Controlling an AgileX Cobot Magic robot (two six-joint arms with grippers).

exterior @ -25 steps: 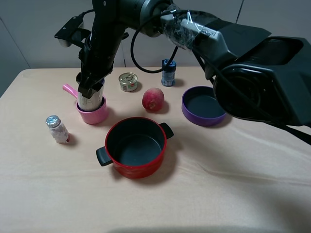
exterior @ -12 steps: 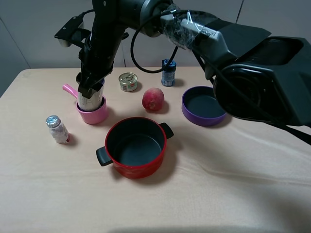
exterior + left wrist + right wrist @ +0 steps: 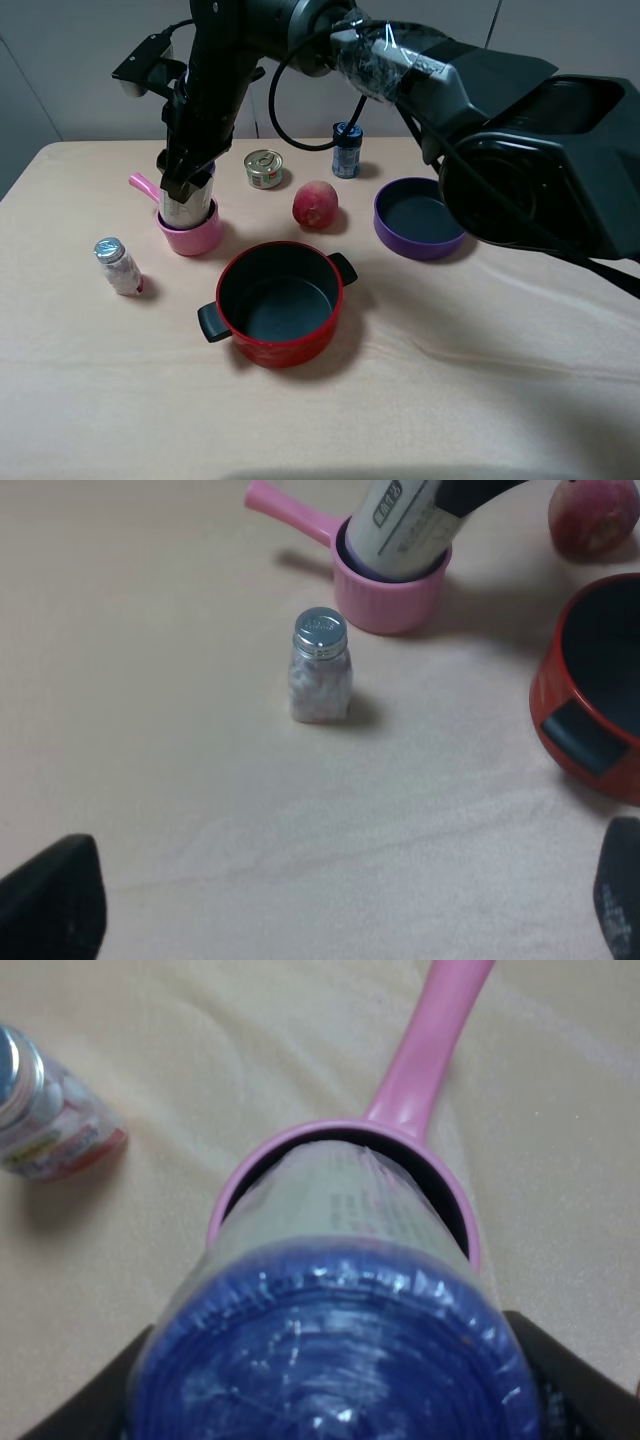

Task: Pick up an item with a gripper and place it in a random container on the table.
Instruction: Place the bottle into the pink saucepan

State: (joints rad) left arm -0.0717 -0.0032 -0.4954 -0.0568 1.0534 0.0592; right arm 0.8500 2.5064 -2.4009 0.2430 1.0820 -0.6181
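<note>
The cream-white canister (image 3: 186, 207) with a shiny purple top (image 3: 340, 1360) stands with its base inside the small pink saucepan (image 3: 197, 239), leaning a little in the left wrist view (image 3: 400, 525). My right gripper (image 3: 184, 178) reaches across to the left side of the table and is shut on the canister's upper part; its dark fingers (image 3: 575, 1380) flank the top. The pan's rim (image 3: 300, 1138) and straight pink handle (image 3: 440, 1040) show around the canister. My left gripper (image 3: 335, 910) hovers open over bare table, short of the pan (image 3: 390, 610), holding nothing.
A small foil-capped bottle (image 3: 118, 266) stands just left of the pan. The red two-handled pot (image 3: 228, 322) sits in front, a red fruit (image 3: 316, 204) and a tin can (image 3: 264, 168) behind it. A blue-lidded jar (image 3: 346, 150) and purple pan (image 3: 385, 228) are further right.
</note>
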